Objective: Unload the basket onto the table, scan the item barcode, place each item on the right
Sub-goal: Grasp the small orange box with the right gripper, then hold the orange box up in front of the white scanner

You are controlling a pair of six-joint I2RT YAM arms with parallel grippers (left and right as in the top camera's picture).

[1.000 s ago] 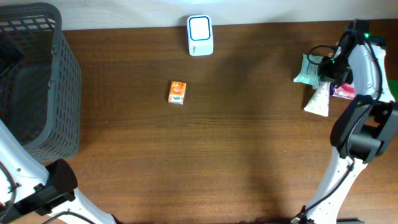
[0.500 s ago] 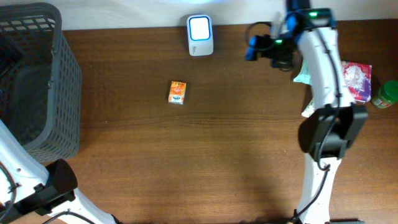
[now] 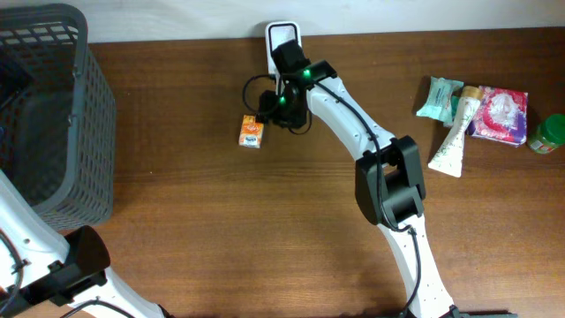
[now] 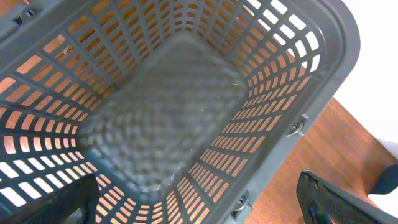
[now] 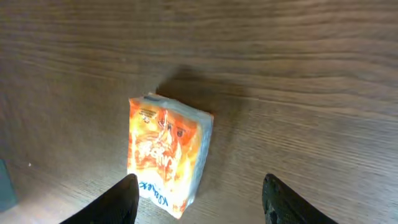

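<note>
Overhead, the brown counter point(image 3: 265, 221) is being shown with a big grey basket point(image 3: 88, 132) at its left end. The left gripper point(image 4: 199, 202) is being held open over it. The right gripper point(image 5: 202, 198) is being held open, empty, over the small orange packet point(image 3: 252, 132) lying on the counter.

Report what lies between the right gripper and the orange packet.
Nothing: the right wrist view shows the right gripper open directly over the packet, with only bare table beside it.
</note>
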